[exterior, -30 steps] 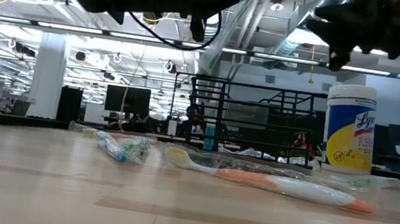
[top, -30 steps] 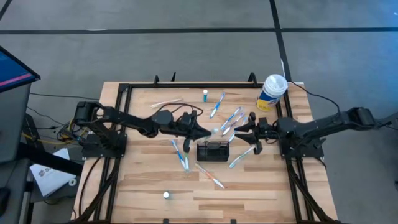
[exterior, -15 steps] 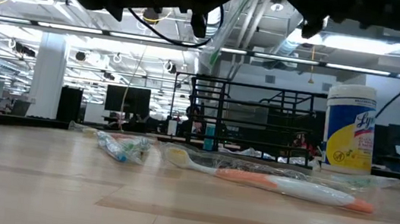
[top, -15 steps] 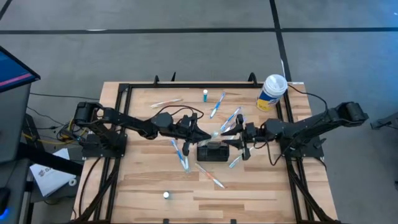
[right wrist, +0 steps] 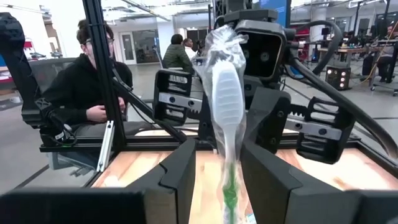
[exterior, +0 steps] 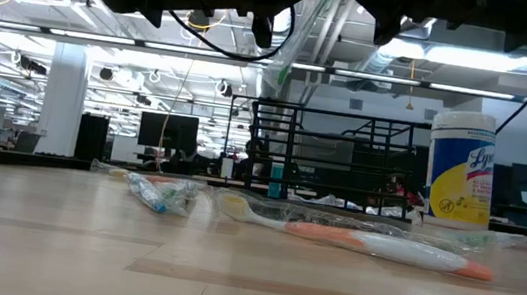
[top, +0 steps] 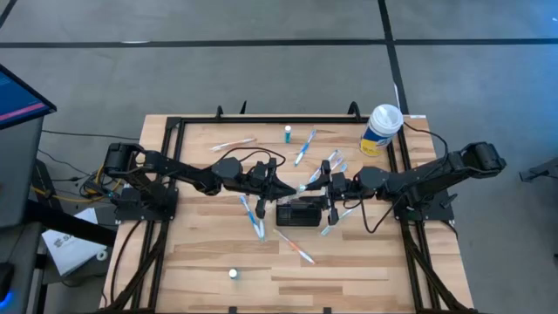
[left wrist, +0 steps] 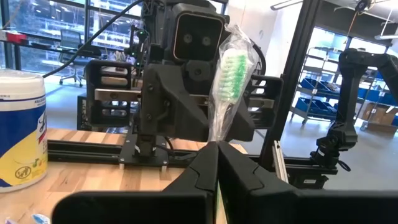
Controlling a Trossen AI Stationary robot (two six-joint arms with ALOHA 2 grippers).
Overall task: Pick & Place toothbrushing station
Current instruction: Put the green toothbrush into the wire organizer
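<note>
The toothbrushing station [top: 298,212], a small black box, stands on the table's middle, under both grippers. My left gripper [top: 283,186] comes from the left and is shut on a plastic-wrapped toothbrush [left wrist: 230,74] with green bristles. The brush sticks out toward my right arm, well above the table. My right gripper [top: 330,194] comes level from the right and is open. Its two fingers [right wrist: 186,168] stand on either side of the brush [right wrist: 227,106]; I see no touch. My left gripper pinches the wrapped toothbrush by its handle [left wrist: 217,138] between its two shut fingers. The fingers come about level from the table's left and lie roughly along the brush. The brush is lifted clear and slants up past the fingertips, bristle head [left wrist: 232,65] farthest from the gripper.
Several wrapped toothbrushes lie around the station, one with an orange handle [exterior: 363,242] nearest the front. A white-and-yellow canister [top: 381,129] stands at the far right corner, and a small tube [top: 287,133] near the far rail. People sit beyond the table [right wrist: 93,81].
My right gripper has moved toward the table's left and a little up, toward my left gripper, and rolled slightly. Its open fingers now stand on either side of the held toothbrush's head.
</note>
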